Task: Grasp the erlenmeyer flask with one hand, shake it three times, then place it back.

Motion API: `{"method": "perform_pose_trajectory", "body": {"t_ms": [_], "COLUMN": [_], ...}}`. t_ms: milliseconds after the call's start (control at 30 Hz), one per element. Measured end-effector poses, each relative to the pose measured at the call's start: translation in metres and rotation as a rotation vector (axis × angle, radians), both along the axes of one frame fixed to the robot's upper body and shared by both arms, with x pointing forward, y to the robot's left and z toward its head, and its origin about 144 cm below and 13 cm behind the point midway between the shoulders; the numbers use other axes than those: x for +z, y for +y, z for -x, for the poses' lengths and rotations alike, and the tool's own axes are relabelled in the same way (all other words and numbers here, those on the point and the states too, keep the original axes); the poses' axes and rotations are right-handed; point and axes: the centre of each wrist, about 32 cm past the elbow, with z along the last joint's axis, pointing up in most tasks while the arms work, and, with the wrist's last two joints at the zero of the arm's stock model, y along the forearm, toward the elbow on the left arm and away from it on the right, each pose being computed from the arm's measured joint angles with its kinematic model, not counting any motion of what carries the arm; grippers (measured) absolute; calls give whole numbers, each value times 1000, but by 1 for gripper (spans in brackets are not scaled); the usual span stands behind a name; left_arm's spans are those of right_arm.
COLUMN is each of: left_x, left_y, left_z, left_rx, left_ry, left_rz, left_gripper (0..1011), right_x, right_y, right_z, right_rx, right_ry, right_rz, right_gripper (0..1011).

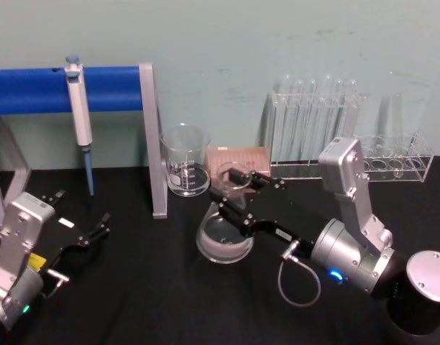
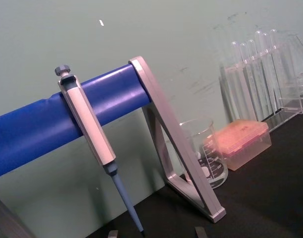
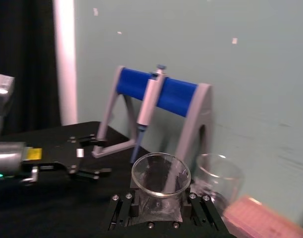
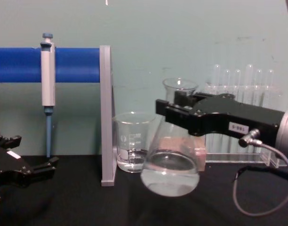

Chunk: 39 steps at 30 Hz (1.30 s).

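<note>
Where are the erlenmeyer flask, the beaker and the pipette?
erlenmeyer flask (image 4: 170,172), chest view, on its wide lower body.
beaker (image 4: 133,147), chest view, on its graduated front wall.
pipette (image 4: 48,77), chest view, on its grey barrel.

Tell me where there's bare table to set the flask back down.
Bare black table lies in front of the stand post and beaker, between the left hand and the flask held by the right hand. The back is crowded: beaker, pink box, test-tube racks.

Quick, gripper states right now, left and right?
Left gripper: open, holding nothing, parked on the left.
Right gripper: shut on the erlenmeyer flask, gripping its neck.
</note>
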Motion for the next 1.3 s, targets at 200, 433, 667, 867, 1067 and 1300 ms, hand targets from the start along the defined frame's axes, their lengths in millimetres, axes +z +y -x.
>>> {"method": "perform_pose_trajectory", "body": {"t_ms": [200,433,667,867,1067,1300], "left_x": [0,0,0,0,0,0], "left_y": [0,0,0,0,0,0], "left_z": [0,0,0,0,0,0], "left_rx": [0,0,0,0,0,0], "left_ry": [0,0,0,0,0,0], "left_rz": [0,0,0,0,0,0], "left_gripper": [1001,1001,1001,1001,1001,1001], "right_x": [-1,-1,-1,-1,-3,-4], "right_y": [3,3,2,0,-4,-12], "right_z": [-2,-4,-6,-7,-6,-3], "right_rx": [53,67,43,-20,-129,-303], "right_ry": [3,4,3,-2,-10,-18], "right_rz": [-1,-1,-8,-19,-32,-37], "right_gripper": [450,450,451,451,451,450]}}
